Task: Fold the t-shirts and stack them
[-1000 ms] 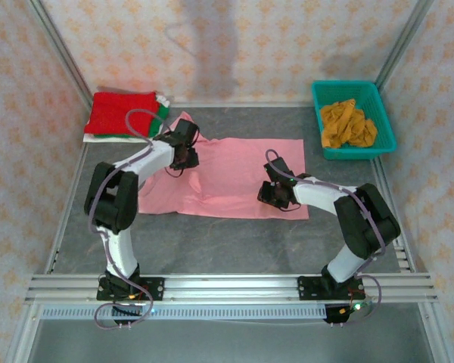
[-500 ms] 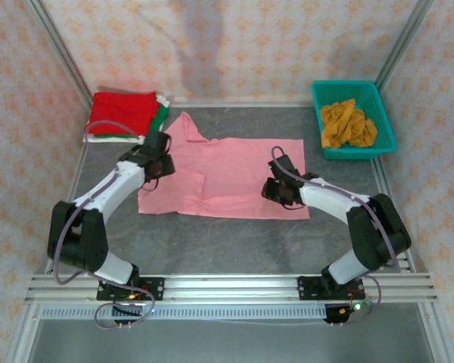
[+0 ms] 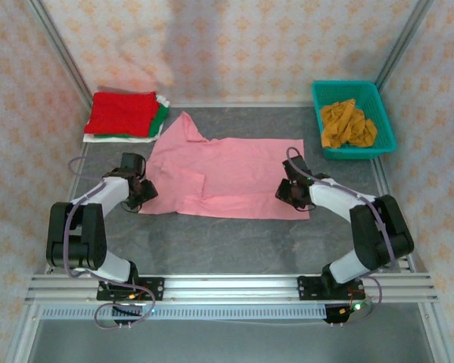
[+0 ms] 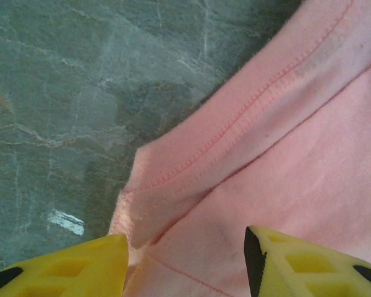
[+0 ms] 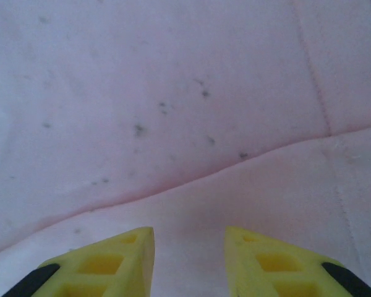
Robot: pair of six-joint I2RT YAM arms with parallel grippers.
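At the centre of the desk (image 3: 234,242) we find the pink t-shirt (image 3: 234,170) spread flat, one sleeve pointing to 11 o'clock. We judge the step in hand to be seizing its near edge for a fold toward 12 o'clock. The left tool (image 3: 138,195) hovers at the shirt's 8 o'clock corner and the right tool (image 3: 290,189) over its 4 o'clock edge. Both are released, fingers apart, grasping nothing.

We recommend lowering each tool until one finger slips under the cloth, pinching every layer at the doubled corner, then lifting both ends level.

The cloth is soft and matte, with a stitched hem, a shallow crease and small dark specks. At 10 o'clock a folded red t-shirt (image 3: 121,112) tops a green t-shirt (image 3: 161,115) and a white t-shirt (image 3: 121,138). The mustard t-shirt (image 3: 348,125) lies in the basket (image 3: 386,121) at 2 o'clock.
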